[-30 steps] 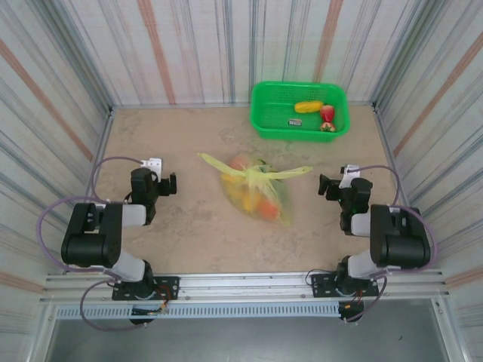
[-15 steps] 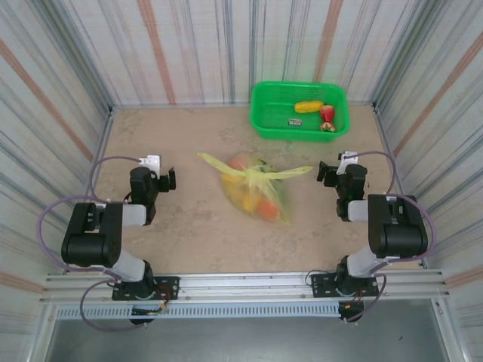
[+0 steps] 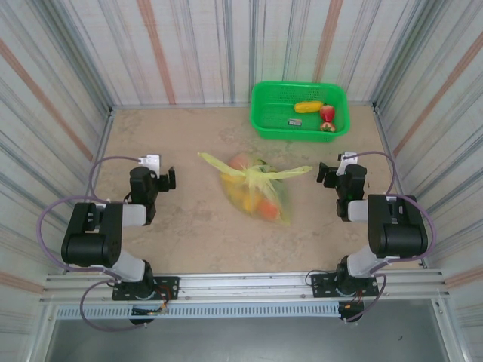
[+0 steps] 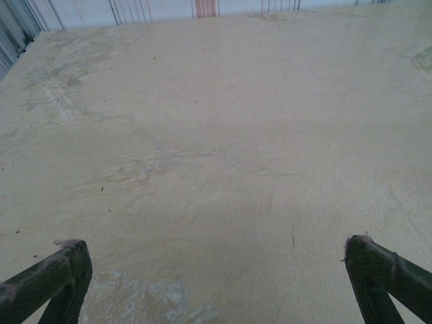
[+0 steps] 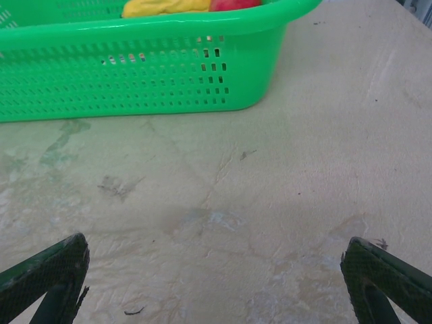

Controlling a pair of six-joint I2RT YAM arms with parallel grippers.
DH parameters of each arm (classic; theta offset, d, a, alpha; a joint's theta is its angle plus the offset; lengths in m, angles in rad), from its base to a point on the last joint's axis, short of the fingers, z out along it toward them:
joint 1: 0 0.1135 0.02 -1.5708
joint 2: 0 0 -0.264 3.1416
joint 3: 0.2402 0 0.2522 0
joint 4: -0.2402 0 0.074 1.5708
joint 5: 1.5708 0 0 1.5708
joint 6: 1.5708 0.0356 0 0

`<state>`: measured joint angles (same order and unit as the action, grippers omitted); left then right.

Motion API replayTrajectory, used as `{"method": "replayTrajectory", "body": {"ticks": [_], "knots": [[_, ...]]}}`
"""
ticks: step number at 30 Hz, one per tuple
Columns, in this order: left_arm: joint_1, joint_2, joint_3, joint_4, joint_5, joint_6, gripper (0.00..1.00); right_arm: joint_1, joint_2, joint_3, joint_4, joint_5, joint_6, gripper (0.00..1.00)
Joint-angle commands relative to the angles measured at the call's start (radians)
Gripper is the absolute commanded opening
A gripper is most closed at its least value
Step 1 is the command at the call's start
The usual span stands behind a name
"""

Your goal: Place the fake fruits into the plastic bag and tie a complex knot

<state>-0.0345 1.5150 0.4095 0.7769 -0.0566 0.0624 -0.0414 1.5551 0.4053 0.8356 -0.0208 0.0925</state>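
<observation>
The plastic bag (image 3: pixel 257 190) lies on the middle of the table, yellow-green and translucent, with fake fruits (image 3: pixel 264 207) showing orange and red through it. Its handles are tied into a knot (image 3: pixel 256 175), the pointed ends sticking out left and right. A yellow banana (image 3: pixel 308 106) and a red fruit (image 3: pixel 327 113) lie in the green basket (image 3: pixel 298 134). My left gripper (image 3: pixel 167 181) stands open to the left of the bag, apart from it, over bare table (image 4: pixel 216 169). My right gripper (image 3: pixel 324 172) is open to the right of the bag, facing the basket (image 5: pixel 135 74).
The basket stands at the back right near the far wall and also holds a small grey piece (image 3: pixel 294 121). Striped walls close in the table on three sides. Both arms are folded low near the front corners, cables looping beside them.
The right arm has drawn in and its gripper has shifted a little toward the far side. The left gripper moved slightly the same way. The bag has not moved.
</observation>
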Motion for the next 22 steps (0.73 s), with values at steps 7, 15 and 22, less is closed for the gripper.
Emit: {"method": "replayTrajectory", "body": {"ticks": [7, 15, 22], "knots": [[-0.013, -0.005, -0.009, 0.033, -0.035, -0.004, 0.99, -0.005, -0.009, -0.008, -0.007, 0.011, -0.009, 0.99], [-0.024, -0.004, -0.010, 0.039, -0.047, 0.004, 0.99, -0.006, -0.010, -0.008, -0.007, 0.010, -0.010, 0.99], [-0.015, -0.007, -0.009, 0.032, -0.025, 0.003, 0.99, -0.005, -0.010, -0.008, -0.007, 0.011, -0.009, 0.99]]}}
